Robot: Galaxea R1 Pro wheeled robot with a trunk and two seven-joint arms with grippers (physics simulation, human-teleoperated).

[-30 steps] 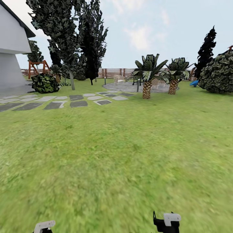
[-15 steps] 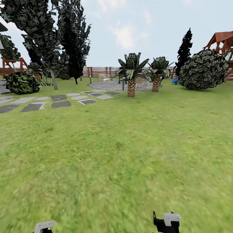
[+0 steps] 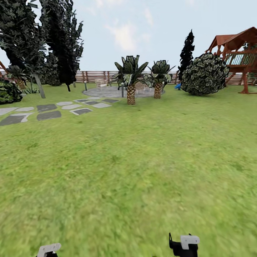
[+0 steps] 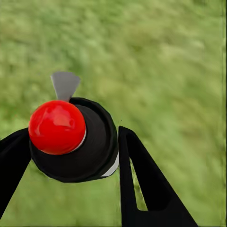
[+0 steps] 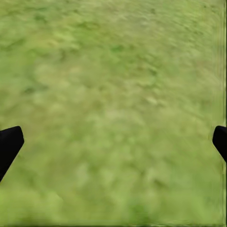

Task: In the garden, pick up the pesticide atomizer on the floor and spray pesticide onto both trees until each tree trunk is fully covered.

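The head camera has swung rightward since a second ago: the white house wall at the left has gone from view, the stepping slabs and the two short palms have slid leftward across the picture, and a red-brown wooden play structure has come in at the far right beside the round shrub. This is the view turning, not the garden's things moving. The brown slat fence runs behind the paved circle, well ahead of both pincers. A tall tree with a bare grey trunk stands far ahead and to the left, next to dark conifers.

At the bottom edge of the head view the left pincer and the right pincer sit in the same places as in the earlier pictures, over the grass floor.

In the left wrist view the left pincer is clamped on the pesticide atomizer: its black fingers press either side of the black round body, whose red cap faces the camera and whose grey nozzle points away over the grass.

In the right wrist view the right pincer is spread wide apart, only its dark fingertips showing at the two sides, with bare grass between them.
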